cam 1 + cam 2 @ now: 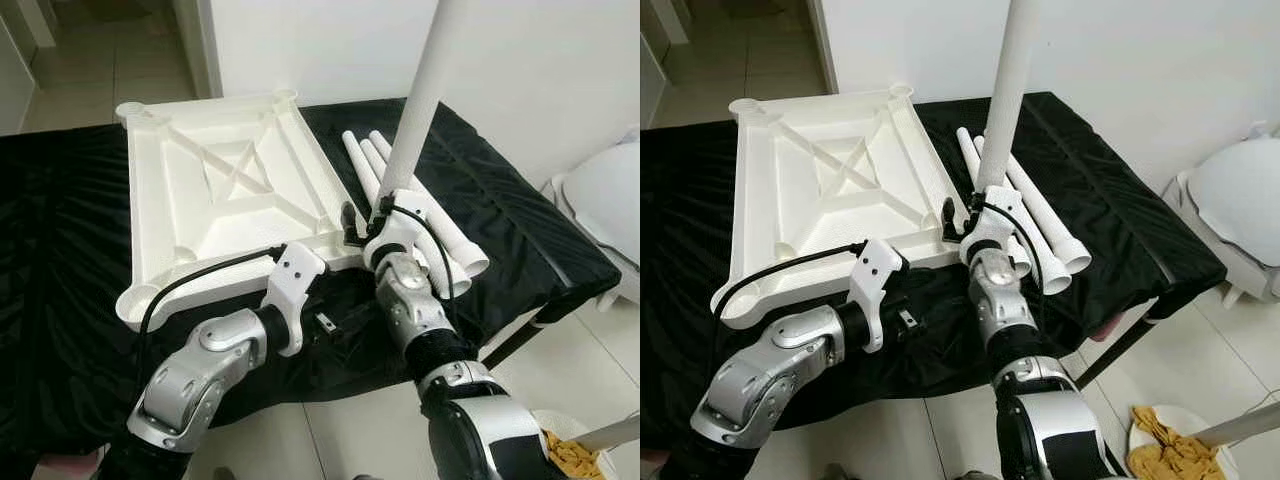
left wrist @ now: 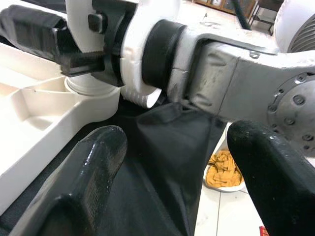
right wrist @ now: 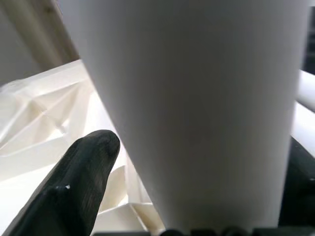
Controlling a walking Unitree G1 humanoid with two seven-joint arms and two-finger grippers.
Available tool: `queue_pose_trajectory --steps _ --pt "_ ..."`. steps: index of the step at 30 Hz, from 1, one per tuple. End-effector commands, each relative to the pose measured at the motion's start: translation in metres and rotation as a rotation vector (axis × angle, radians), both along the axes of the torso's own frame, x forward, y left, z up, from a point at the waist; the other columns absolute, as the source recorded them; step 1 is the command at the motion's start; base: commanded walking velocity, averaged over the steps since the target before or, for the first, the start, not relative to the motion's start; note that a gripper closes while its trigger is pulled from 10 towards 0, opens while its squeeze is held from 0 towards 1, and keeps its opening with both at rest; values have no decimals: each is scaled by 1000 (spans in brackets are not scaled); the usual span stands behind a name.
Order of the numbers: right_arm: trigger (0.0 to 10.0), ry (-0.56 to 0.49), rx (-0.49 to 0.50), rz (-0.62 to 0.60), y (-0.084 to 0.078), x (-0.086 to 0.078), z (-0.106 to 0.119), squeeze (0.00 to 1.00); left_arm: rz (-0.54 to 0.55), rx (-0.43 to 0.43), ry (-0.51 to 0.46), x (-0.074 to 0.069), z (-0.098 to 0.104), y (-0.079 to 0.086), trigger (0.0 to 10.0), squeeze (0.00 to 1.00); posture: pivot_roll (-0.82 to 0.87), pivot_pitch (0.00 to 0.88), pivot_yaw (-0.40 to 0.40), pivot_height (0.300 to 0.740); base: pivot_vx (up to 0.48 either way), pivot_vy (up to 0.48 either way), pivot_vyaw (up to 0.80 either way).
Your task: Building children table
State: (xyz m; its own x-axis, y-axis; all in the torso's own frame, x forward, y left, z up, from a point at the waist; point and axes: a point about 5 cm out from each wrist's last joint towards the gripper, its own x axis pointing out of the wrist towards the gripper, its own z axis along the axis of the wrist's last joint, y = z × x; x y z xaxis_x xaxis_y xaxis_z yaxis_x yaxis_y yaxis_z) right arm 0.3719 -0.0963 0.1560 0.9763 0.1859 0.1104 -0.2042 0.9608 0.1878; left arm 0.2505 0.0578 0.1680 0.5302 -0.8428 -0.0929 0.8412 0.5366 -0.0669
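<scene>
My right hand open near the base of the white table leg (image 1: 418, 100) standing upright at the near right corner of the upturned tabletop (image 1: 215, 190), I judge it light, stiff, slippery plastic, my left hand (image 2: 172, 187) wide open beside.

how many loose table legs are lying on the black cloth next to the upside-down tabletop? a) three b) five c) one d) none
a: three white legs lie side by side on the black cloth beside the upturned tabletop, while a fourth leg stands upright by the open right gripper at the tabletop's near corner.
</scene>
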Motion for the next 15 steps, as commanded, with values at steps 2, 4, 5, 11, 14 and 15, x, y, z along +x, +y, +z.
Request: queue_pose_trajectory --steps 2,4,5,11,14,15 --pt "10000 -26 -33 124 -5 -3 3 0 -16 5 9 -1 -2 -1 10000 0 -50 31 -23 740 0 0 0" --pt "10000 -32 -47 163 -10 -5 3 0 -15 5 9 0 -1 0 10000 0 -50 31 -23 740 0 0 0" --pt "10000 -46 -66 205 -13 -7 4 0 -13 5 9 0 -1 0 10000 0 -51 33 -22 740 0 0 0" --pt "10000 -97 -180 335 -26 -14 4 0 -8 4 6 1 -1 1 10000 0 -52 34 -19 740 0 0 0" --pt "10000 -94 -210 387 -35 -16 3 0 -7 4 6 2 0 1 10000 0 -52 35 -17 740 0 0 0" --pt "10000 -94 -210 387 -35 -16 3 0 -7 4 6 2 0 1 10000 0 -52 35 -17 740 0 0 0"
